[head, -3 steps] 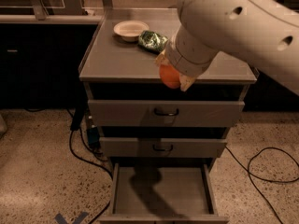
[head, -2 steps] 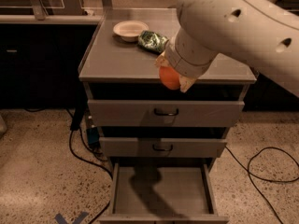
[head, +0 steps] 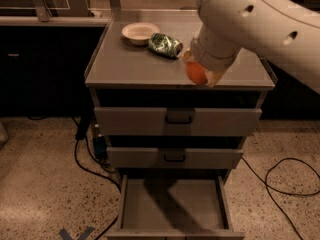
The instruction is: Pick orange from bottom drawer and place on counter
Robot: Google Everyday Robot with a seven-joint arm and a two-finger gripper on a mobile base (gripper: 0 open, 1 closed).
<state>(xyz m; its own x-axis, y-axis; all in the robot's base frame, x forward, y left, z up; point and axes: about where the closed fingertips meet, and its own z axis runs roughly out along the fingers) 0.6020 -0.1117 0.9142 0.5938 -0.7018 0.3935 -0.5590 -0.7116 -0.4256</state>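
Note:
The orange (head: 196, 72) is small and round, held in my gripper (head: 201, 74) over the front right part of the counter (head: 130, 66), close above its surface. The white arm comes down from the upper right and hides most of the gripper. The bottom drawer (head: 175, 206) is pulled open below, and its grey floor shows nothing in it.
A white bowl (head: 140, 32) and a crushed green can (head: 165, 44) lie at the back of the counter, left of the gripper. The two upper drawers (head: 177, 121) are shut. Black cables (head: 280, 176) lie on the speckled floor on both sides of the cabinet.
The gripper with the orange has moved slightly inward over the counter. The drawer and the other things have not moved.

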